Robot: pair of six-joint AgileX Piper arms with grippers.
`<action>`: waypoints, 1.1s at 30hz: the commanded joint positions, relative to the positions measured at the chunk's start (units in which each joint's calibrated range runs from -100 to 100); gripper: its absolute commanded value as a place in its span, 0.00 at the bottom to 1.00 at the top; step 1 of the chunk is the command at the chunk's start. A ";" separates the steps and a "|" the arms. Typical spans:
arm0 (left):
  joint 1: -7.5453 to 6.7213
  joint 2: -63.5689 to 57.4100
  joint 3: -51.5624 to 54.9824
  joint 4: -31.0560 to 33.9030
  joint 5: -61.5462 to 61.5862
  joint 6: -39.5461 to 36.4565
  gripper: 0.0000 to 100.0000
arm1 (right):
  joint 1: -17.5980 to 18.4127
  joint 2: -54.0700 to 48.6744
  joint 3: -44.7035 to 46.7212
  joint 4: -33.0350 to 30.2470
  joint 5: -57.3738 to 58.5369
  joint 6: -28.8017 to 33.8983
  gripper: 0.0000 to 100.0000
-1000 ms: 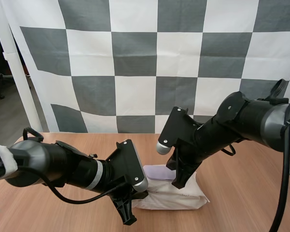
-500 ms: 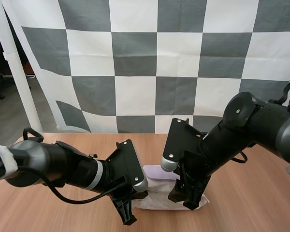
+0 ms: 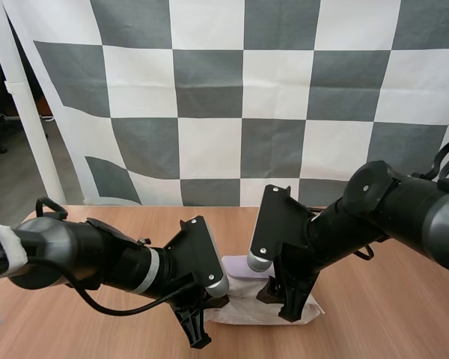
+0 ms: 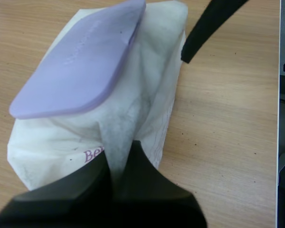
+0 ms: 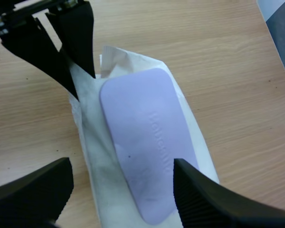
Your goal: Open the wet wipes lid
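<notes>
A white soft-plastic pack of wet wipes (image 3: 243, 308) was seen lying flat on the light brown wooden table (image 3: 382, 299), between the two arms. Its lilac rounded rigid lid (image 5: 145, 156) was turned upward and looked closed flat against the wrap.

The left gripper (image 4: 116, 166) was clamped on loose wrap at the front corner of the pack's left end, with a fold of white wrap pinched between the tips, so that end was judged to be anchored. The right gripper (image 5: 121, 166) was held wide apart with nothing in its grasp. It was poised over the opposite end, one finger over the lid and the other off the pack's front side.

The lid's long axis was seen to run along the pack, from the right gripper's end past the pinched wrap, which lay off to one side. The free arm was therefore lined up lengthwise with the lid, and the lid's near short edge was the closest part to its tips. Which edge was hinged could not be told.

Bare tabletop was left on both long sides of the pack and behind the right gripper. Room was tighter only toward the pinched wrap, where the left fingers stood just beside the lid's far end. A lift of the near edge would be judged the least obstructed.
</notes>
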 commanded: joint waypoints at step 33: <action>0.00 -0.05 0.01 0.10 -0.20 0.82 0.00 | 0.01 1.38 -0.24 1.06 0.65 -0.27 0.63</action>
